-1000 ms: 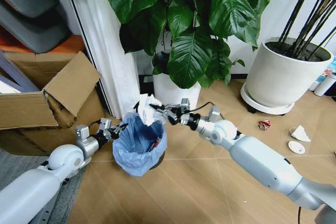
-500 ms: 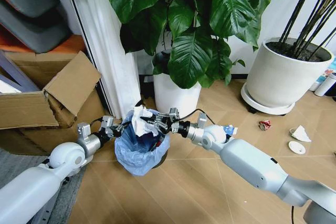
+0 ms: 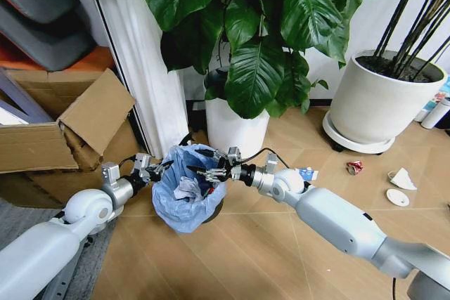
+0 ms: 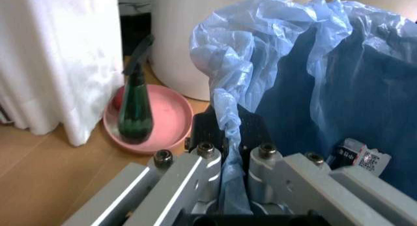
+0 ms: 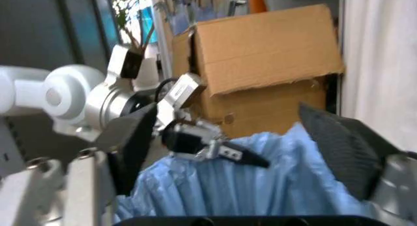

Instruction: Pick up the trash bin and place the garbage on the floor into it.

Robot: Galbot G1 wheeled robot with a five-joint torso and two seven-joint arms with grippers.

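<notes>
The trash bin [image 3: 187, 191] is seen left of centre in the head view, standing on the floor [image 3: 267, 258], its crinkly blue liner [image 4: 286, 65] billowing over the rim; the left claw [image 3: 156, 171] is pressed together on a fold of that liner at the bin's left edge, as the left wrist view shows; the right claw [image 3: 204, 162] is held spread above the bin's mouth, its pads [image 5: 339, 143] wide apart with nothing between them; a crumpled white paper wad [image 3: 186, 188] lies inside the bag. More garbage is scattered at the right of the frame: a small blue-white carton [image 3: 305, 173], a crushed red can [image 3: 354, 167], a torn white wrapper [image 3: 402, 178] and a white lid [image 3: 397, 197]. The pieces are judged light and easily crushed, so a gentle pinch across their middle should suffice; the thin liner is judged slippery and tearable, so the bin would be better gripped at its stiff rim.
</notes>
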